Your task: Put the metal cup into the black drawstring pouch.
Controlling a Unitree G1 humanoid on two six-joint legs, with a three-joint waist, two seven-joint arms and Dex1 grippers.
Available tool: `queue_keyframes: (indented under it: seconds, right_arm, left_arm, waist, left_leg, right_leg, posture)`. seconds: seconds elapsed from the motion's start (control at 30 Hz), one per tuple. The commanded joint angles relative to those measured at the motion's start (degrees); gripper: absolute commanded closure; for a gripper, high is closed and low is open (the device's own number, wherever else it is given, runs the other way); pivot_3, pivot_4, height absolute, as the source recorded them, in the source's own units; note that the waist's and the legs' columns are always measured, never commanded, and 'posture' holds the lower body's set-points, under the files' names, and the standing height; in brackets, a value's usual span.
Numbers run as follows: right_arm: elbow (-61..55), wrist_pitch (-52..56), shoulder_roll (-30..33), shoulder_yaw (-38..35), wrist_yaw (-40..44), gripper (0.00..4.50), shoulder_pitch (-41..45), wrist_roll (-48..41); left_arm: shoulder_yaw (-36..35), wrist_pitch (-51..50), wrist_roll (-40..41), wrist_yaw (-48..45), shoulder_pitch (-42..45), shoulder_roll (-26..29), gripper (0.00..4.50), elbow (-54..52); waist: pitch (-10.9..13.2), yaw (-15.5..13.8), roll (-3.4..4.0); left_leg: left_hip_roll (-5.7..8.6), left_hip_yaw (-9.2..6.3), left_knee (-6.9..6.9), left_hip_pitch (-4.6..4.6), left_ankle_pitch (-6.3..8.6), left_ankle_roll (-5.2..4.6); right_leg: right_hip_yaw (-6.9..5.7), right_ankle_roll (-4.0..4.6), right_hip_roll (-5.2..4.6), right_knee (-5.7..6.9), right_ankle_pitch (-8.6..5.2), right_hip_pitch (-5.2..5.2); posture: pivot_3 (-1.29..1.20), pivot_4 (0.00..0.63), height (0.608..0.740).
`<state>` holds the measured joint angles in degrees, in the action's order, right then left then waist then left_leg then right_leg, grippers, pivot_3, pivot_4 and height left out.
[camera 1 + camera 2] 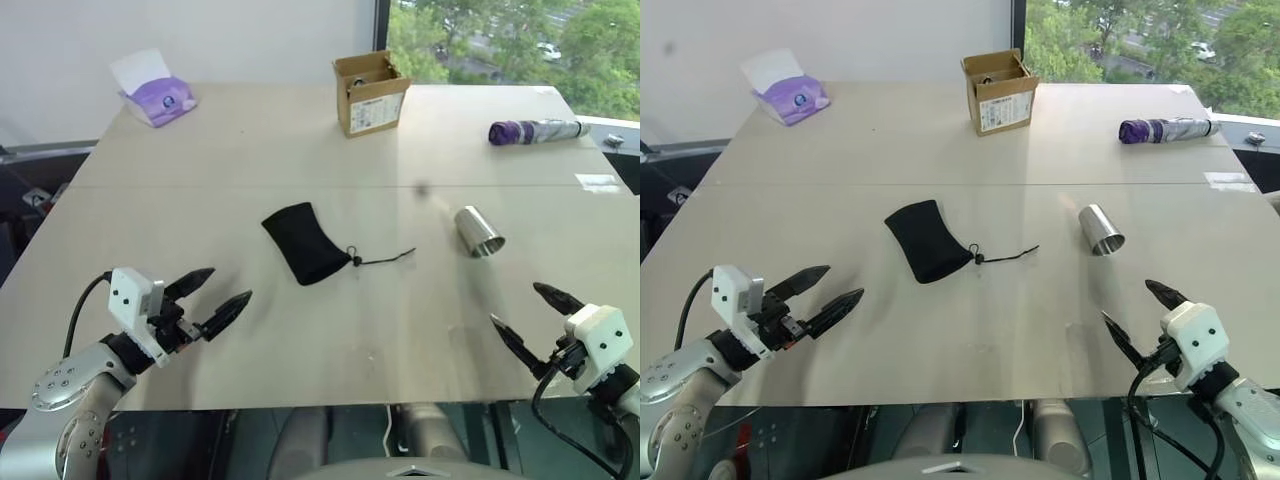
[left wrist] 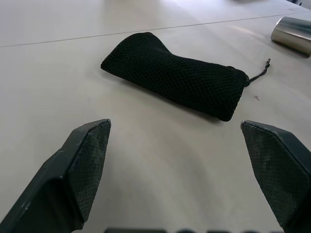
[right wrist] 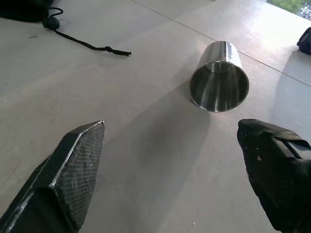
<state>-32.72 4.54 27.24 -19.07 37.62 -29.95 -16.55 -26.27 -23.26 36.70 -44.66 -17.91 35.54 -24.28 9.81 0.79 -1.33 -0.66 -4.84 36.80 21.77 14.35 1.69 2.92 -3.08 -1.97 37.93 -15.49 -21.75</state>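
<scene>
Both tools spread, empty. Cup [image 1: 479,231] lies sideways right of center; right tool [image 1: 528,313] should pinch its rim; left tool [image 1: 210,298] takes pouch [image 1: 303,243].

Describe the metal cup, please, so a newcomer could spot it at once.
On the pale table, look right of the black drawstring pouch. The metal cup lies there on its side, shiny and bare, unlike the purple-and-silver umbrella farther back.
</scene>
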Motion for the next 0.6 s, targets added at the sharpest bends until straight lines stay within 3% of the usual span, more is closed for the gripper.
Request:
queue_keyframes:
  seconds: [0.03,0.23,0.4,0.47,0.6]
  right_arm:
    - [-0.56,-1.96,1.0,-1.25,1.2,0.01,0.68,-1.45]
    - [-3.96,-7.25,2.81,1.3,8.05,0.01,-1.28,-4.38]
    - [-6.83,-5.6,4.7,1.78,9.23,0.01,-1.93,-6.35]
    - [-7.86,-4.75,4.88,1.87,8.2,0.01,-1.5,-6.15]
    - [-10.18,-3.47,5.67,2.31,7.8,0.01,-2.55,-5.39]
  left_arm:
    - [0.21,0.05,0.3,-0.72,2.05,1.99,0.0,-1.95]
    - [10.05,-7.34,-1.01,1.76,13.54,8.87,0.0,-9.78]
    - [23.19,-14.45,-13.42,7.53,25.81,15.68,0.0,-12.03]
    - [29.17,-18.88,-16.62,8.51,31.8,16.65,0.0,-11.05]
    - [37.73,-18.44,-21.93,6.55,37.58,15.88,0.0,-7.34]
  waist:
    - [0.01,-0.05,0.0]
    - [0.04,-0.42,0.07]
    - [0.07,0.14,0.11]
    - [0.08,0.04,0.12]
    - [0.09,0.03,0.13]
  left_leg:
    - [0.0,0.0,0.0,0.0,0.0,0.0]
    - [0.0,-0.08,0.19,0.0,-0.01,-0.01]
    - [0.01,-0.06,0.14,-0.01,-0.01,-0.01]
    - [0.03,-0.07,0.09,0.0,-0.01,-0.01]
    - [0.05,-0.09,0.03,0.03,-0.01,-0.01]
  right_leg:
    - [0.0,0.03,0.0,0.0,-0.02,0.0]
    - [-0.08,-0.19,0.0,0.02,-0.16,0.11]
    - [-0.04,-0.35,0.06,0.02,-0.03,0.09]
    - [-0.05,-0.37,0.08,0.02,-0.03,0.07]
    - [-0.05,-0.38,0.07,0.01,-0.02,0.04]
  posture:
    - [0.0,0.15,0.74]
    - [0.0,0.15,0.74]
    - [0.0,0.15,0.74]
    - [0.0,0.15,0.74]
    - [0.0,0.15,0.74]
